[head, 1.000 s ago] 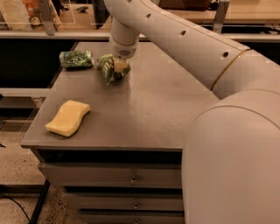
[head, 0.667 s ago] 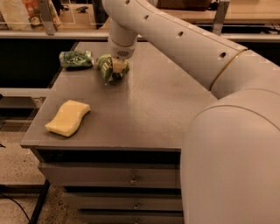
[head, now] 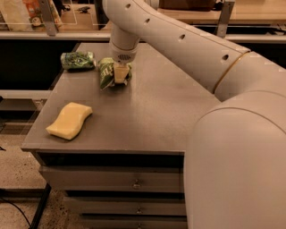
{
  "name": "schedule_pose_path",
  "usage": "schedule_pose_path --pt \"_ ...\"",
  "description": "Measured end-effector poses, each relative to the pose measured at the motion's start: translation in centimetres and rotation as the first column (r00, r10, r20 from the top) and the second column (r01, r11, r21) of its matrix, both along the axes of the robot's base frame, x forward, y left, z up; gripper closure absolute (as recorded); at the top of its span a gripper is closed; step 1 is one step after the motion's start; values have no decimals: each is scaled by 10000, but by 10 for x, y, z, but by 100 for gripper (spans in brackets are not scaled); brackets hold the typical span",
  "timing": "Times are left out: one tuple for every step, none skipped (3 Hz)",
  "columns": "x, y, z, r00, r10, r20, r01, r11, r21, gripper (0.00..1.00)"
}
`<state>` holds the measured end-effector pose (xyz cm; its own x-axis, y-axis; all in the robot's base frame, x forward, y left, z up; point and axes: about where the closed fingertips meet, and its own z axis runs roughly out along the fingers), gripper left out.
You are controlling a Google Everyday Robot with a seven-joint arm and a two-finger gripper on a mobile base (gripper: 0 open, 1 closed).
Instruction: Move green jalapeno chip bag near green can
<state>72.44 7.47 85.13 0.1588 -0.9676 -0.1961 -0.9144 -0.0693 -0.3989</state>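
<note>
The green jalapeno chip bag [head: 105,72], glossy green with white lettering, sits crumpled at the far left part of the grey table [head: 152,112]. My gripper [head: 119,77] comes down from above and is open at the bag's right side. The green can [head: 77,60], dark and mottled with silver ends, lies on its side near the table's far left corner, a short gap to the left of the bag. The bag and the can do not touch.
A yellow wavy sponge [head: 69,120] lies near the table's front left edge. My white arm [head: 232,116] fills the right side of the view. Drawers [head: 134,183] sit under the tabletop. A shelf with packages [head: 35,13] stands behind the table.
My gripper and the chip bag have barely moved. The can and the sponge have not moved.
</note>
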Motion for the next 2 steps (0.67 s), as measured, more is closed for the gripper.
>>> schedule_pose_path --pt "0 1 -2 10000 16 -33 -16 10000 -15 0" --pt "0 1 -3 10000 16 -34 -17 10000 -15 0"
